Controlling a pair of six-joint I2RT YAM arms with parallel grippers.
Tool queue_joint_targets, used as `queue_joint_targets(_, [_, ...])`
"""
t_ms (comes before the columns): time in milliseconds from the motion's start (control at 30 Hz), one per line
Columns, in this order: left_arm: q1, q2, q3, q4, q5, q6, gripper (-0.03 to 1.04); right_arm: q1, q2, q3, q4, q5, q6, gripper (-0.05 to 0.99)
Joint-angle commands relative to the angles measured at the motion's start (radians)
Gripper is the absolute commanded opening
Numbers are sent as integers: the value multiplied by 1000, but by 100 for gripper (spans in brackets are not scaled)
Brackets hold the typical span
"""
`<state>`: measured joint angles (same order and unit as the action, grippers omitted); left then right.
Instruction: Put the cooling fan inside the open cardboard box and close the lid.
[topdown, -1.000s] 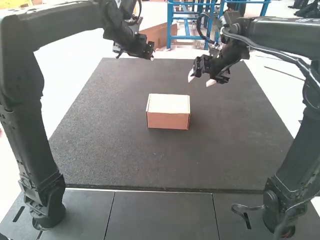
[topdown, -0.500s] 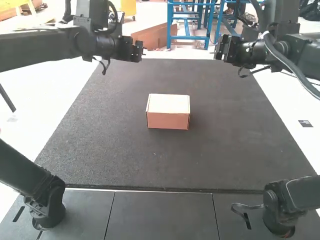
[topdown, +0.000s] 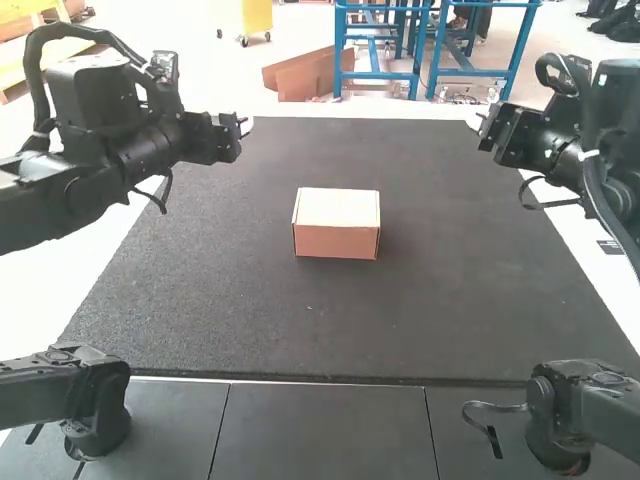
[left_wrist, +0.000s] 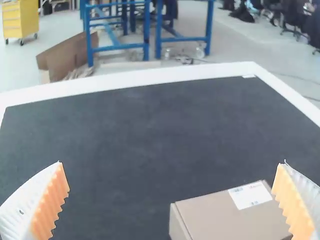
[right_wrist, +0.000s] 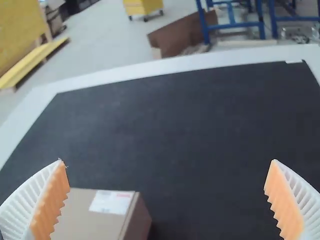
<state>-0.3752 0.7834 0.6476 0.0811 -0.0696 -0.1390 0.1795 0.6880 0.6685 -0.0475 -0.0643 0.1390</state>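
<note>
Swinging outward, my left gripper (left_wrist: 171, 165) and right gripper (right_wrist: 167, 162) are now sitting at 10 and 2 o'clock of the box (topdown: 336, 222), jaws wide apart on both. Box is resting closed at mat (topdown: 200, 280) centre; probably light and stiff: grip opposite walls.

Black textured mat (topdown: 200, 290) lying flat, white tabletop (left_wrist: 125, 79) bordering it, dark panels (topdown: 320, 430) along the near edge
</note>
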Motion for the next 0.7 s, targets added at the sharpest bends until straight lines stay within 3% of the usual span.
queue_joint_targets(0, [-1,-124,-89,55,-50,3,96,-46,-77,-61,29,21,-64,90])
queue_joint_targets(200, [2,-342,-275,89,-67,104,96,-81,-194,-170,51,31,-107,90])
queue_joint_targets(367, [2,-526,-378,55,-73,111,96,-77,-220,-231,124,89,-133,90])
queue_joint_targets(500, [7,-642,-450,92,-124,176,96,-77,-220,-302,239,93,-136,90])
queue_joint_targets(667, [16,-765,-534,91,-137,214,96,-77,-234,-380,307,96,-138,90])
